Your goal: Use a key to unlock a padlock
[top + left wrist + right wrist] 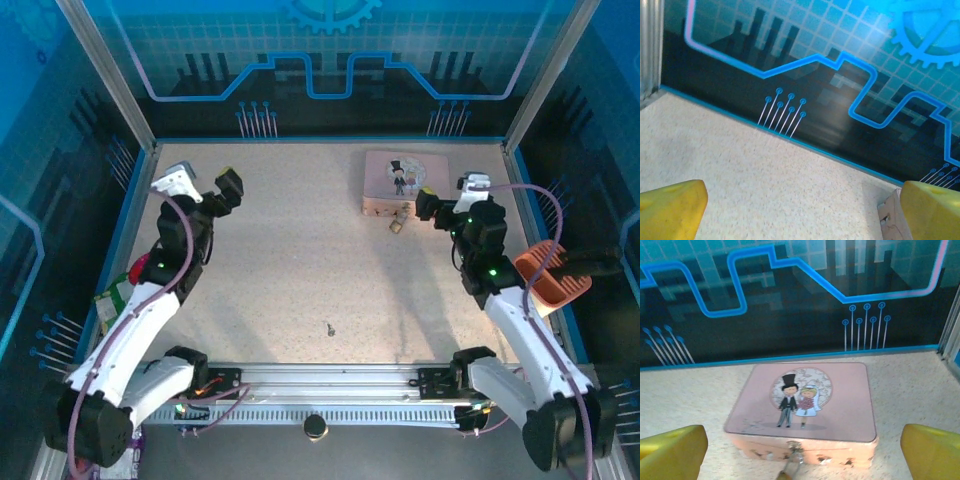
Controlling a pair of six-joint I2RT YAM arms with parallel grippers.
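Note:
The tiny brass padlock point(398, 225) hangs by its silver shackle from the front clasp of the pink tin point(398, 180) at the back right. In the right wrist view the padlock point(790, 467) shows at the bottom edge, below the tin point(805, 400). The small dark key point(330, 328) lies alone on the table, near the front middle. My right gripper point(432, 205) is open just right of the padlock, its yellow fingers point(675, 450) wide apart high above the table. My left gripper point(228, 190) hovers open and empty at the back left, its fingers point(670, 207) spread.
An orange scoop-like object point(553, 272) sits past the table's right edge. Green and red items point(120, 290) lie by the left edge. A round black knob point(316, 427) sits on the front rail. A corner of the tin point(892, 220) shows in the left wrist view.

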